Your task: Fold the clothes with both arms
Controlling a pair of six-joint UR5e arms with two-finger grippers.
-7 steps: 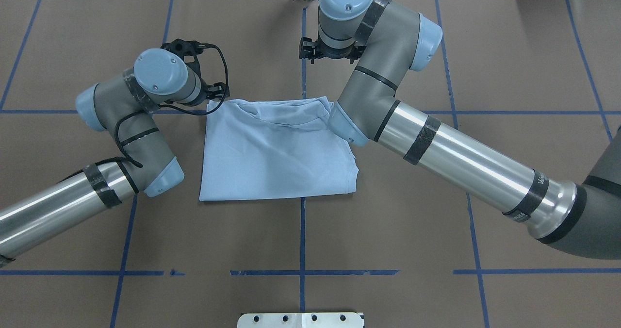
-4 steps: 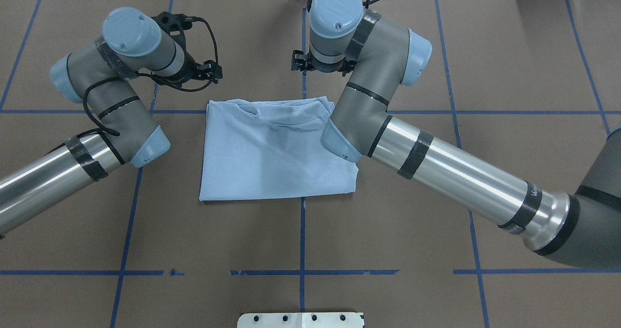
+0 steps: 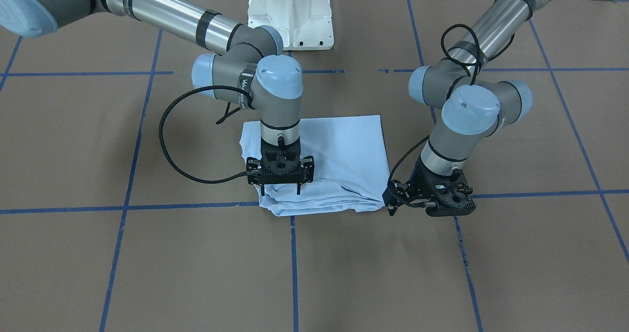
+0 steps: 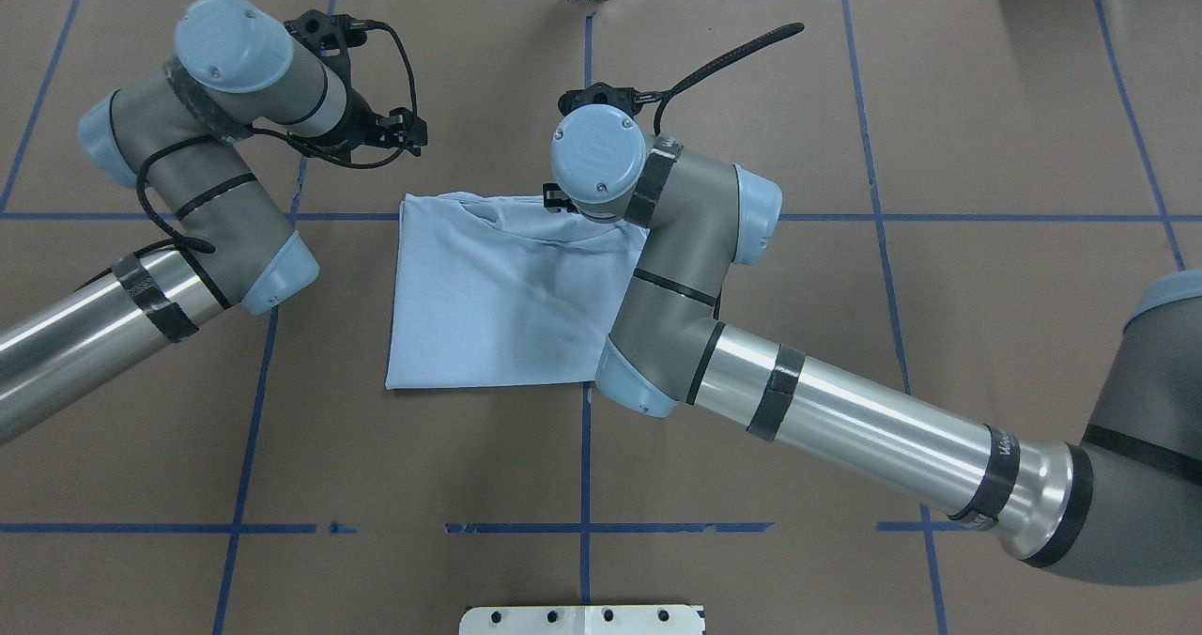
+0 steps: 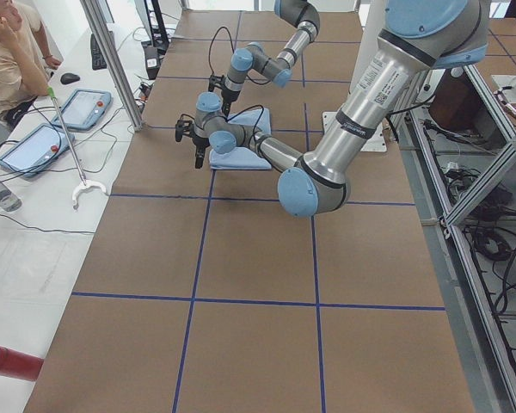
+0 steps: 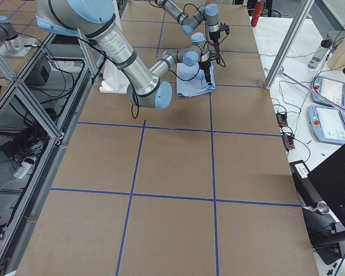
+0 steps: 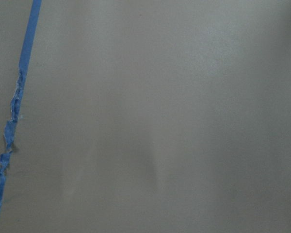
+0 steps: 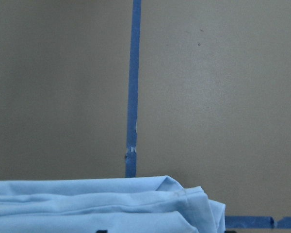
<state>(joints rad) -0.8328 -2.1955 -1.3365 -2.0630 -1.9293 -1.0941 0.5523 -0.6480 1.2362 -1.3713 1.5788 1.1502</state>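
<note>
Here the right gripper (image 3: 280, 191) hangs over the folded T-shirt's (image 3: 344, 145) bunched edge, fingers apart. The left gripper (image 3: 432, 204) sits just beside the T-shirt; its fingers are spread.

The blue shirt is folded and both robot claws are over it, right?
Not both. Only the right gripper is over the folded shirt; the left gripper is beside it, over bare table, as the front-facing view shows.

In the front-facing view the T-shirt (image 3: 344, 145) lies mid-frame on the table (image 3: 98, 263). The right gripper (image 3: 280, 190) stands over its lower left edge. The left gripper (image 3: 437, 202) is just right of its lower right corner, over bare table. The pedestal (image 3: 290, 13) sits behind, at top centre.
</note>
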